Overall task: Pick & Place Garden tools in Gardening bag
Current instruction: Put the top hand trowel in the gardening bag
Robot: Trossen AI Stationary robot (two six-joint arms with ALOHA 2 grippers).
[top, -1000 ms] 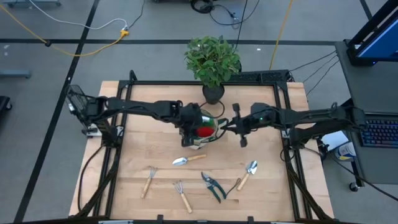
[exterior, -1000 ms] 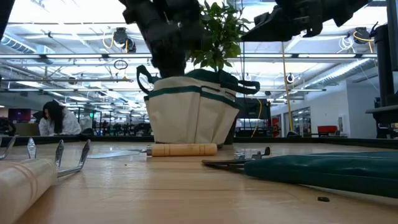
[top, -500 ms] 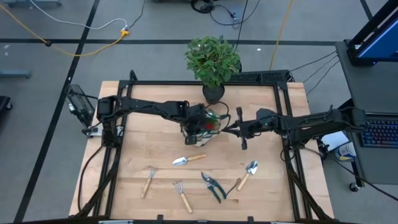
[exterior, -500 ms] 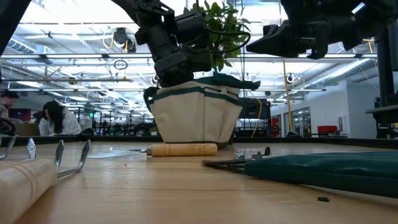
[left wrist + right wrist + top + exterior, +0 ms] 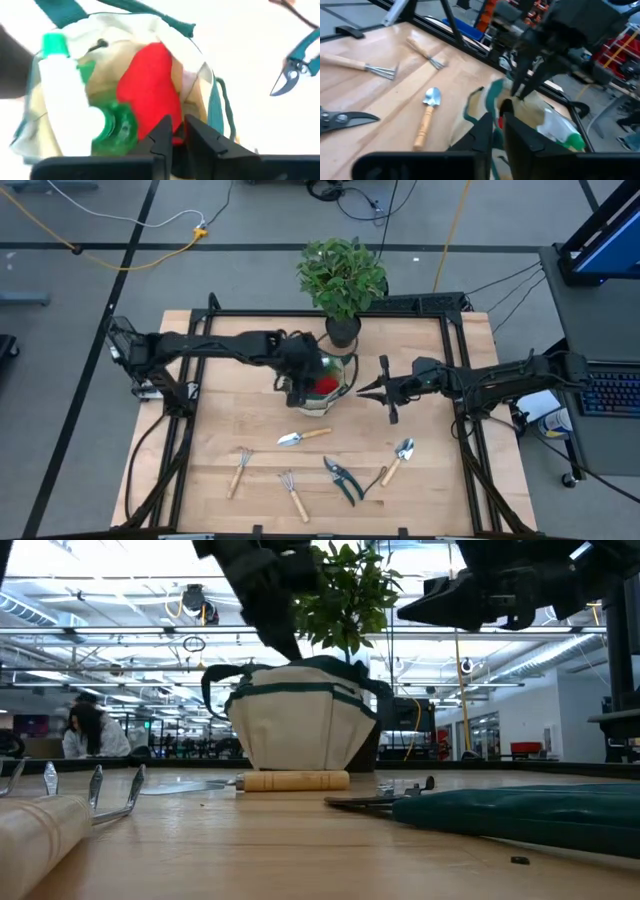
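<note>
The beige gardening bag (image 5: 322, 388) with green trim stands open in the table's middle. It also shows in the low view (image 5: 300, 730). Inside lie a red glove (image 5: 152, 85) and a green-and-white spray bottle (image 5: 75, 105). My left gripper (image 5: 297, 380) is slightly open, just above the bag's left part, its fingertips (image 5: 165, 131) over the glove's near end. My right gripper (image 5: 363, 390) is slightly open and empty, hovering right of the bag and above its height (image 5: 405, 612). My left gripper points down into the bag's opening with slightly open fingers over the red glove's end (image 5: 172, 131). The fingers themselves hide the spot, so I cannot tell whether they touch it.
On the near half of the table lie a trowel (image 5: 300, 437), a fork (image 5: 240, 470), a rake (image 5: 293, 492), teal-handled pruners (image 5: 343, 480) and a second trowel (image 5: 398, 460). A potted leafy plant (image 5: 342, 278) stands just behind the bag.
My left gripper dipped down into the bag, then came up. The bag has sagged wider and lower, and its left strap now sticks out to the side. The red glove has stayed in the bag.
</note>
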